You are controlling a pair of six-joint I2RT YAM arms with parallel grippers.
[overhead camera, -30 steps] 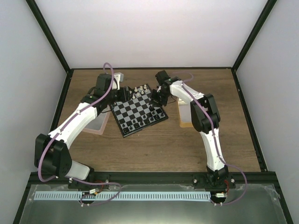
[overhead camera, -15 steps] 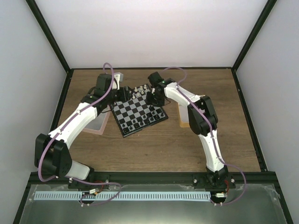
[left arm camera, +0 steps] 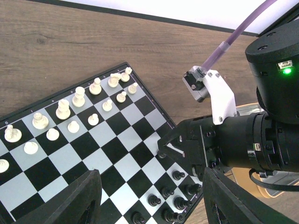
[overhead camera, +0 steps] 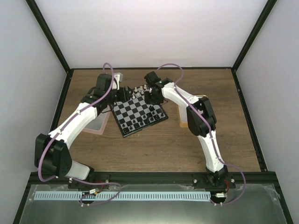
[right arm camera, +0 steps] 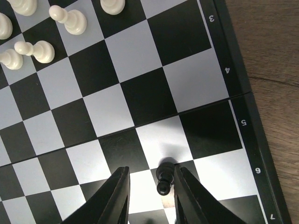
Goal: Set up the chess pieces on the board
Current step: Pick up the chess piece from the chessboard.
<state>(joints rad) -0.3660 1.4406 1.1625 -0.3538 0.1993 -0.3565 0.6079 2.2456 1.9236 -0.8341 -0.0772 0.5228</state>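
Observation:
The board (overhead camera: 138,112) lies tilted at the table's middle. White chess pieces (left arm camera: 70,114) fill its far rows, and black pieces (left arm camera: 170,198) stand near its right corner. My right gripper (right arm camera: 150,198) hovers low over the board, open. A black pawn (right arm camera: 163,179) stands between its fingers, against the right finger (right arm camera: 187,196) and apart from the left one. This gripper also shows in the left wrist view (left arm camera: 164,148) and in the top view (overhead camera: 150,98). My left gripper (left arm camera: 149,205) is wide open and empty above the board's left part, and shows in the top view too (overhead camera: 124,93).
A pink container (overhead camera: 96,124) lies left of the board under the left arm. An orange container (overhead camera: 184,114) lies to the board's right, partly under the right arm. Dark frame rails edge the wooden table (overhead camera: 154,149).
My right gripper has turned in place over the board's far right squares. The left arm has not moved.

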